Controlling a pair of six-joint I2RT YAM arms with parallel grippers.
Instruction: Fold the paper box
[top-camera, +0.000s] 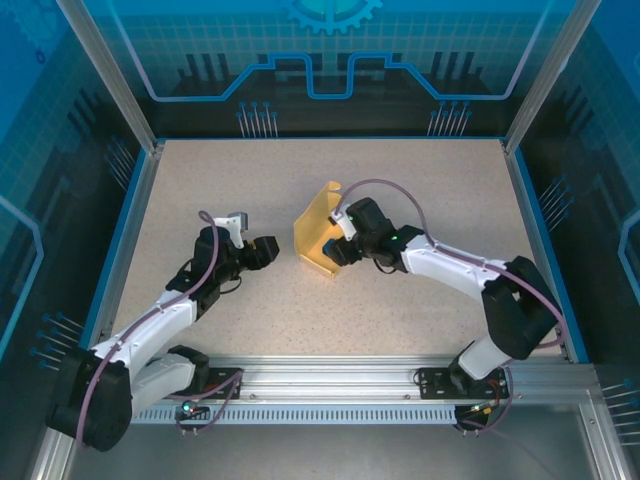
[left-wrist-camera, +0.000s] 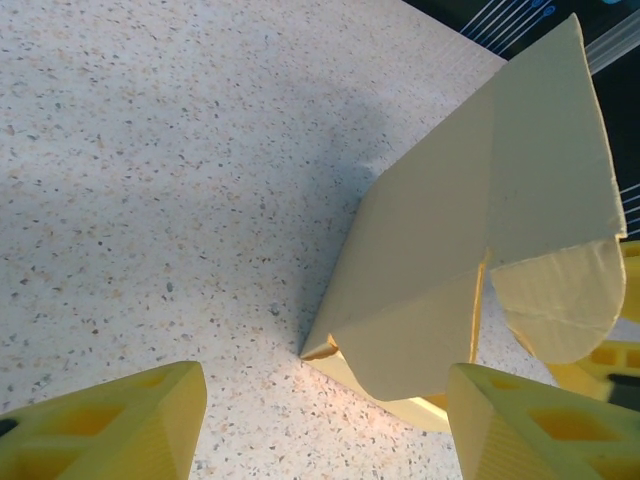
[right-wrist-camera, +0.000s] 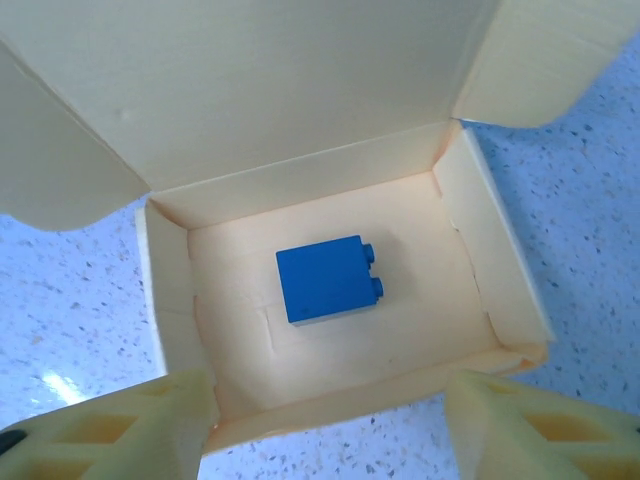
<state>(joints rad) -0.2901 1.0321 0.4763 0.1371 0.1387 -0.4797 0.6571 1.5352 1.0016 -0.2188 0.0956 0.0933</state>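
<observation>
Left gripper (top-camera: 263, 250) is held with its jaws apart and nothing between them, near the paper box (top-camera: 318, 232) but not touching it; the right gripper (right-wrist-camera: 330, 400) is likewise seen with its jaws spread, set at the box's near wall and clamped on nothing; the box is placed near the middle of the table (top-camera: 420, 180), between the two grippers; its lid is raised and its side flaps are splayed; a blue brick (right-wrist-camera: 328, 280) is seen lying on its floor.
</observation>
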